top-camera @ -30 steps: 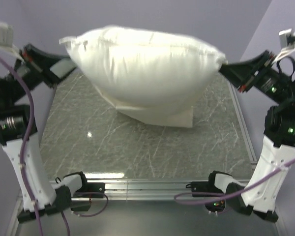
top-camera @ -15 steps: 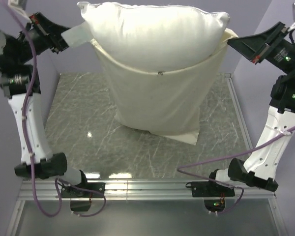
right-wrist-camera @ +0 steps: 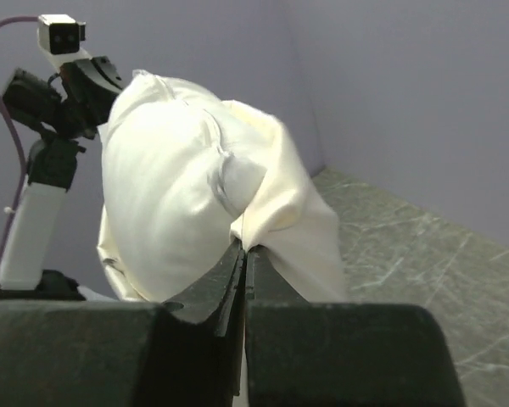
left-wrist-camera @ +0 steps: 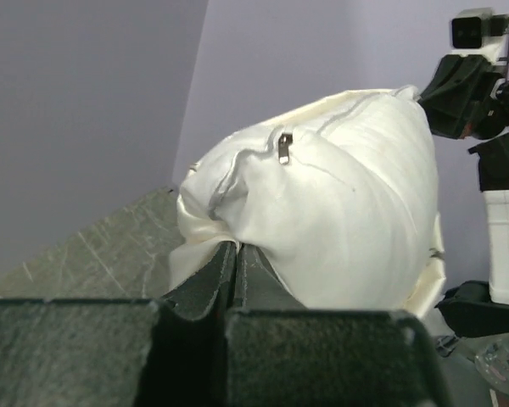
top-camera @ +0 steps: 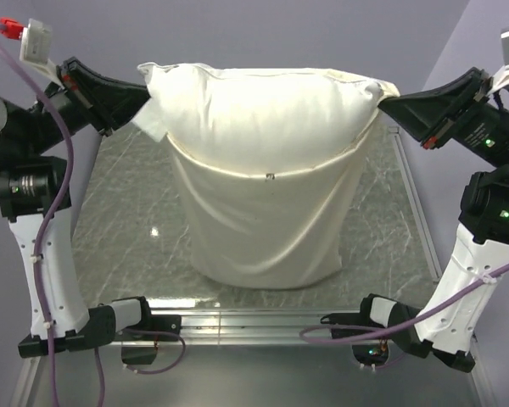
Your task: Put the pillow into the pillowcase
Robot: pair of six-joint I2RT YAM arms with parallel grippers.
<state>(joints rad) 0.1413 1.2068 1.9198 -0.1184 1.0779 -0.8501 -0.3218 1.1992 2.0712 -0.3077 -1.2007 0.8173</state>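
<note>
The pillow (top-camera: 263,110) is a plump white cushion standing upright in the cream pillowcase (top-camera: 263,233); its top bulges above the sack's rim. My left gripper (top-camera: 144,106) is shut on the rim's left corner, and my right gripper (top-camera: 388,103) is shut on its right corner. Together they hold the sack hanging over the table. In the left wrist view the jaws (left-wrist-camera: 237,246) pinch cream fabric (left-wrist-camera: 195,216) beside the pillow (left-wrist-camera: 356,212). In the right wrist view the jaws (right-wrist-camera: 244,248) pinch cream cloth (right-wrist-camera: 297,203) next to the pillow (right-wrist-camera: 153,186).
A grey marbled table (top-camera: 119,220) lies under the hanging sack, with a metal rail (top-camera: 254,320) along its near edge. Purple walls stand close at the back and sides. Both arm bases sit at the near corners.
The pillow has sunk deeper into the pillowcase. The sack, crumpled under the pillow a second ago, now hangs long and full. Both grippers have stayed shut on its corners.
</note>
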